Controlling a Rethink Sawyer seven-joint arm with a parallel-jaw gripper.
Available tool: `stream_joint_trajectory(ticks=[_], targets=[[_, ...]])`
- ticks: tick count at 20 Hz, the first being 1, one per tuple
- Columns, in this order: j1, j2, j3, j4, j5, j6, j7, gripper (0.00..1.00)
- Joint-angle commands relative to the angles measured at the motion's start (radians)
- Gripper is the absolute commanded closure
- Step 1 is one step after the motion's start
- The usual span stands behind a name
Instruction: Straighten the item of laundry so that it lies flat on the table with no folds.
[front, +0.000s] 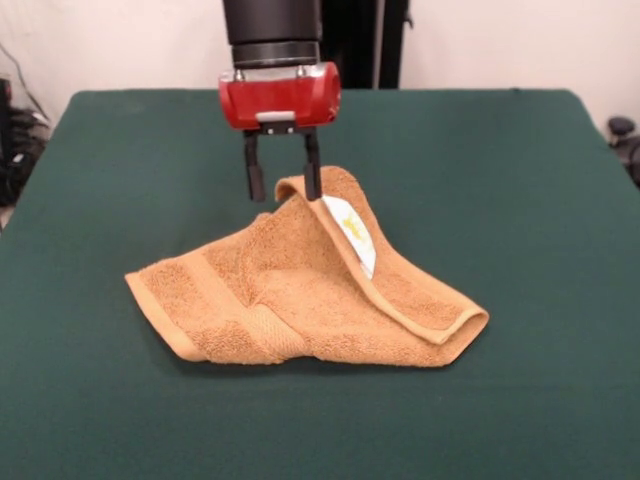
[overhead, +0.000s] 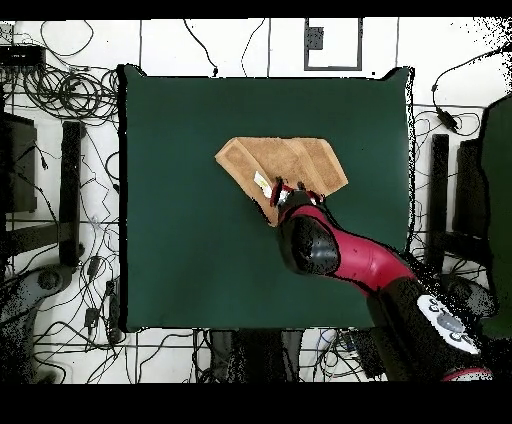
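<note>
The orange-tan terry towel (front: 300, 300) is being shown lying near the middle of the dark green table (front: 520, 180), folded over on itself rather than flat. In the front view, one corner is lying on the table at the towel's far side, and the cloth is lying on the tabletop from that corner toward the camera. A doubled edge is running from that corner down to the picture's right, where a rounded fold is resting on the table. The small white care label (front: 352, 232) is being displayed just below that corner, on the turned-over flap. A flat woven border band (front: 215, 295) is being seen across the left portion of the towel.

The gripper (front: 284, 182) is being held above the towel near that corner. Its two black fingers (front: 256, 170) are being kept spread apart; the right-hand finger in the picture is above the towel, not touching it, while the other is standing clear beside it. No cloth is being pinched.

In the overhead view, the towel (overhead: 290, 160) is being shown as a rough wedge, with the red arm (overhead: 350, 255) reaching over its lower edge.
</note>
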Motion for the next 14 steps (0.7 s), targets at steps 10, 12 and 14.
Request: stream_joint_trajectory(ticks=[10, 12, 14], targets=[[-0.077, 0.194, 0.163, 0.026, -0.017, 0.001, 0.155, 0.0], [-0.082, 0.204, 0.168, 0.023, -0.02, 0.0, 0.151, 0.0], [-0.085, 0.211, 0.172, 0.019, -0.018, 0.004, 0.147, 0.0]])
